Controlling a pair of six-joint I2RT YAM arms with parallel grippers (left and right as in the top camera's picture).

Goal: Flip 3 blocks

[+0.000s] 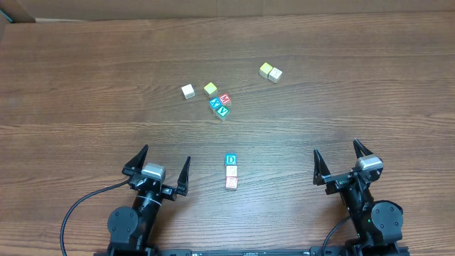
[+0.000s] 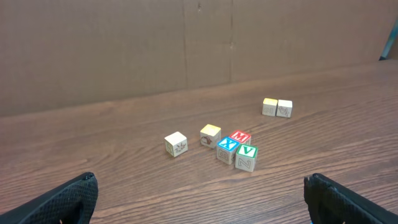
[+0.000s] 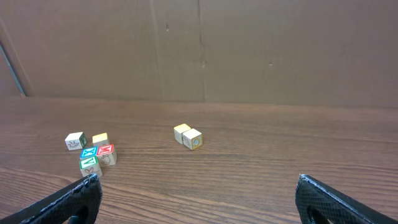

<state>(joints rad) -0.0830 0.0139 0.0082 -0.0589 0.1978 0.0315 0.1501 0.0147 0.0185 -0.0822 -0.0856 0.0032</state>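
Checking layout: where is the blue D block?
Overhead view: the blue D block sits between the left claw and right claw, at the far end of a short row with the whitish block and red-lettered block.

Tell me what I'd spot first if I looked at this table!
Probably the row of three blocks in the middle, near the robot: the blue D block, the whitish block and the red-lettered block, touching in a line. On either side sit the left gripper and the right gripper, both wide open like black claws. Farther back sits a colourful bunch of lettered cubes.
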